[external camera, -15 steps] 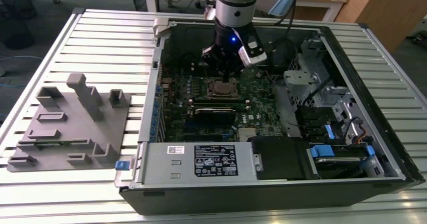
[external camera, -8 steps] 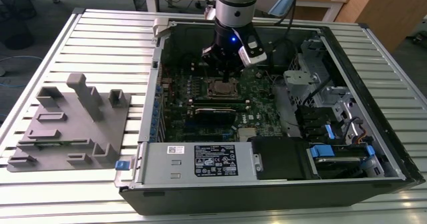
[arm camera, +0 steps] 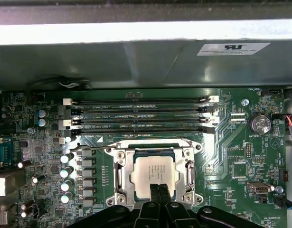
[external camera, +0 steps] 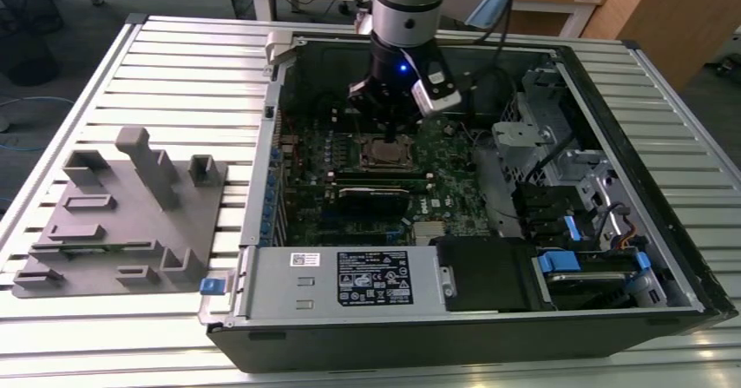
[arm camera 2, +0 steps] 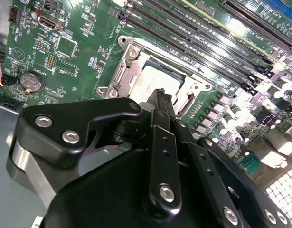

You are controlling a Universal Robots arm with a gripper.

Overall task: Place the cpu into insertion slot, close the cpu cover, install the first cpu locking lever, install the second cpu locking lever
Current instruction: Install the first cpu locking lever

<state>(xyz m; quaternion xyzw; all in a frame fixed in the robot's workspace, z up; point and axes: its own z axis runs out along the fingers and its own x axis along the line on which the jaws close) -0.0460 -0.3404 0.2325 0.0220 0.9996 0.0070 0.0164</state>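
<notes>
The step in hand looks like closing the metal parts over the chip. The cpu (arm camera: 153, 173) already lies flat in the insertion slot (arm camera: 153, 151), in the middle of the green board (external camera: 312, 188). The cpu cover (arm camera: 121, 176) sits around it like a picture frame and looks flat down.

The gripper (arm camera: 159, 188) hangs right over one edge of the chip. Its fingers (arm camera: 155, 193) are narrow, tip against tip, and hold nothing. I think they work here as one poking stick. To do this well, the push should go straight down, slow and soft. It should land on metal parts, not on the pale face of the chip.

A thin wire lever (arm camera: 91, 148) lies along one edge of the slot. I cannot tell if it is hooked in.

Now the things around, from the exterior view's left to its right. A grey holder block (external camera: 116, 210) sits on the bench (external camera: 173, 58), well apart from the work. Next is the open computer case (external camera: 487, 332), with a grey power box (external camera: 347, 275) lying along one side.

On the board, small silver cans (arm camera: 66, 171) stand near the slot, and long black slots (arm camera: 141, 114) run just beside it. So the fingers have little room to slip sideways.

At the right, a metal drive cage (external camera: 556, 119) stands near the arm. A wide swing that way could bump it.
</notes>
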